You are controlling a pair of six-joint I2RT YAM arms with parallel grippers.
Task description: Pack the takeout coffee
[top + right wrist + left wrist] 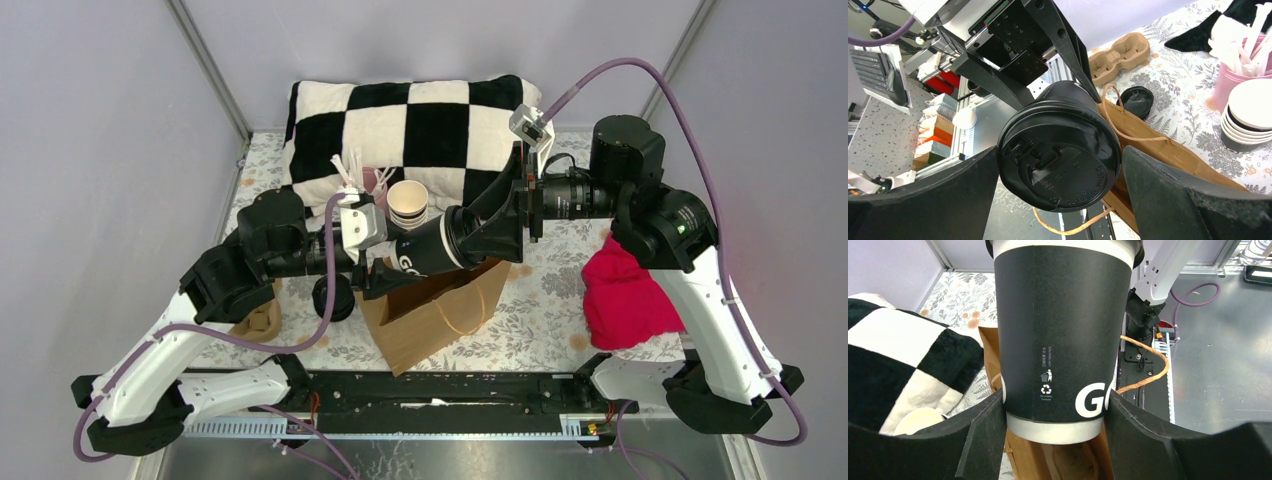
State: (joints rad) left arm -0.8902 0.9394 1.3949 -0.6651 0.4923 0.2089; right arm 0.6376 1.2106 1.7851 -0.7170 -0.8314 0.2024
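Coffee (420,252) lies sideways over the bag (440,310) — left pincer (385,258) clamped on its base, right pincer (462,240) flanking the lid (1060,160), facing right.

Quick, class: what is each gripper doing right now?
Left gripper: closed on the coffee.
Right gripper: flanks the lid; grip cannot be told.

The floral table (560,330) carries a brown paper bag (430,320). A checkered pillow (420,120) lies behind it, a red cloth (625,300) to its right, and a black lid (335,297) and a cup carrier (260,320) to its left.
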